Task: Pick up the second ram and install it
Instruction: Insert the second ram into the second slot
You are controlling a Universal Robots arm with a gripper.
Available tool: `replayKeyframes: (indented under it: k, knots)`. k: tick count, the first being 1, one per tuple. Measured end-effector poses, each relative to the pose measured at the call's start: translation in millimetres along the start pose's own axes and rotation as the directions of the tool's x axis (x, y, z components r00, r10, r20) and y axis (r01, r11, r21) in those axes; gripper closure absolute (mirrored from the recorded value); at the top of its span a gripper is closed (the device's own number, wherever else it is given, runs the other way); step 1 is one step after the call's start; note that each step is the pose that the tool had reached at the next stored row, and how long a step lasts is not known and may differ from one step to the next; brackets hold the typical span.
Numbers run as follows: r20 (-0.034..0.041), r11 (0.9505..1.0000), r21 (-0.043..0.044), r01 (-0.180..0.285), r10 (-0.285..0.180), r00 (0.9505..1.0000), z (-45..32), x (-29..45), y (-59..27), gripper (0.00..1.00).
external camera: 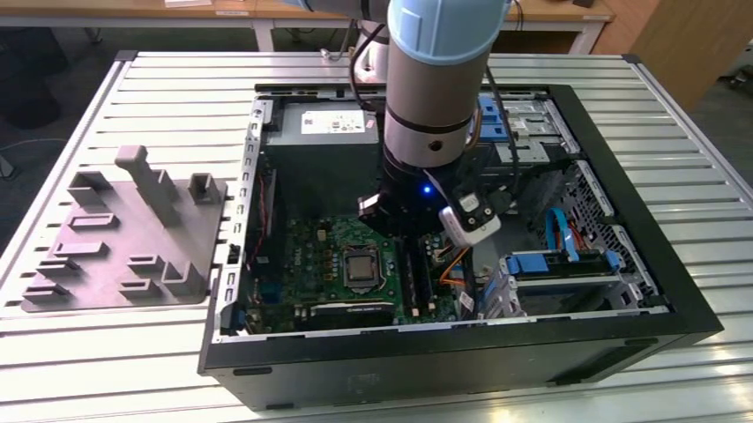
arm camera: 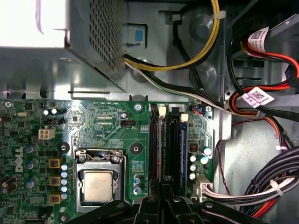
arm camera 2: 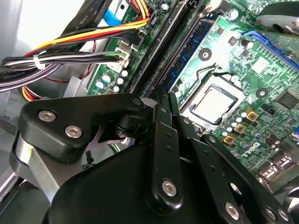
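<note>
Well off from my pincer (arm camera: 165, 184) (arm camera 2: 162, 95), toward the exterior view's left, a grey moulded plastic tray (external camera: 118, 233) with upright blocks lies on the slatted metal table (external camera: 70, 352). Next comes the open black computer case (external camera: 471, 361), into which my arm (external camera: 436, 88) reaches. Under my pincer lies the large green circuit board (arm camera: 107, 126), its square silver socket (arm camera: 98, 184) near the tip. My fingers (arm camera 2: 163, 135) are drawn together to a narrow point over the black memory slots (arm camera: 155, 144); whether they nip anything thin I cannot tell. Just beside them the long thin blue circuit strip with dark chips, the second ram (arm camera: 183, 149) (arm camera 2: 187, 60), stands on edge in a slot. Farther on, toward the exterior view's right, sit bright blue plastic drive brackets (external camera: 547, 262).
</note>
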State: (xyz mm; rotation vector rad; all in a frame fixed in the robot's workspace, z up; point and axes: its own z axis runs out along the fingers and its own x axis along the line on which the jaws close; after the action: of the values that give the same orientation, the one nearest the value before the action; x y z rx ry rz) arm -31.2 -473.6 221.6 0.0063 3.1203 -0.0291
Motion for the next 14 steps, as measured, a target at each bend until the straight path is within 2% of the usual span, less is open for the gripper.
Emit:
replayKeyframes:
  k: [5,9,14]
  knots:
    - [0.0,1.0,0.0002,0.0,0.0,1.0,0.3,0.0,0.0,0.87]
    - [0.0001,1.0,0.006,0.0,0.0,1.0,0.3,0.0,0.0,0.87]
    - [0.0001,1.0,0.0065,0.0,0.0,1.0,0.2,0.0,0.1,0.87]
